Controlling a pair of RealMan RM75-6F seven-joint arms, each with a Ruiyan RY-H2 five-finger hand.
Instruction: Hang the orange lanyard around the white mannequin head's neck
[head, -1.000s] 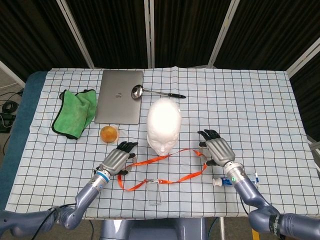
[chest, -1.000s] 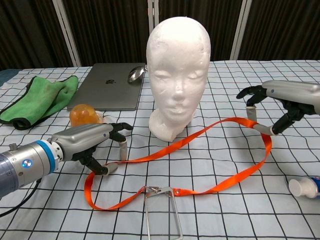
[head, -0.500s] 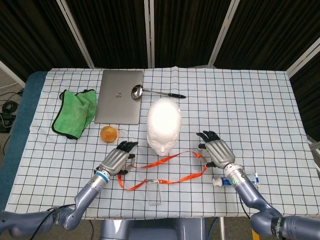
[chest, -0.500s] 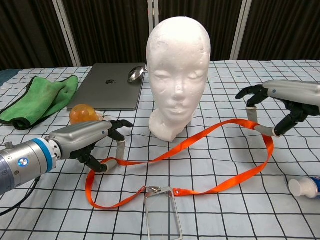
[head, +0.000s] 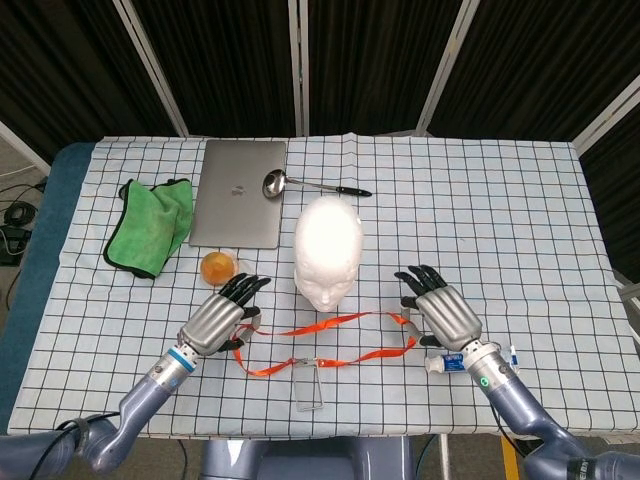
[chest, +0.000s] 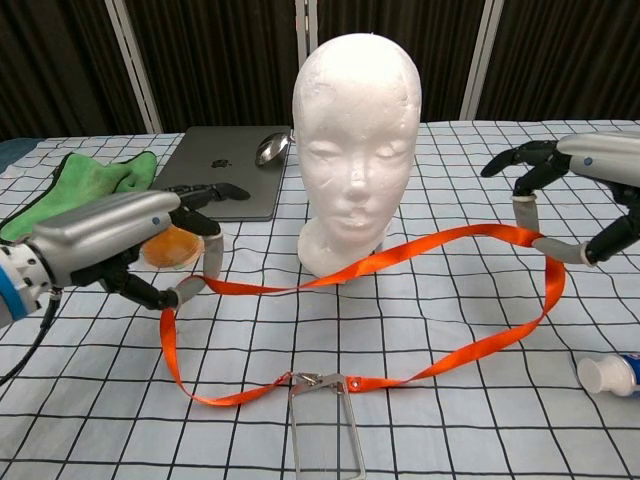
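Note:
The white mannequin head (head: 328, 250) (chest: 355, 140) stands upright at mid-table, facing me. The orange lanyard (head: 335, 322) (chest: 400, 255) is held in a loop in front of its neck, raised off the cloth at both ends. Its clear badge holder (head: 308, 388) (chest: 325, 435) lies on the table at the front. My left hand (head: 218, 318) (chest: 125, 240) pinches the loop's left end between thumb and finger. At the loop's right end my right hand (head: 440, 318) (chest: 590, 195) holds the strap the same way, the other fingers spread.
A silver laptop (head: 240, 190), a metal ladle (head: 300, 185) and a green cloth (head: 150, 225) lie behind the head. An orange ball (head: 218, 267) sits just beyond my left hand. A small white tube (chest: 610, 372) lies at the front right.
Both hands have risen and pulled apart with the lanyard. The strap has lifted off the table and hangs slack across the front of the mannequin's neck base.

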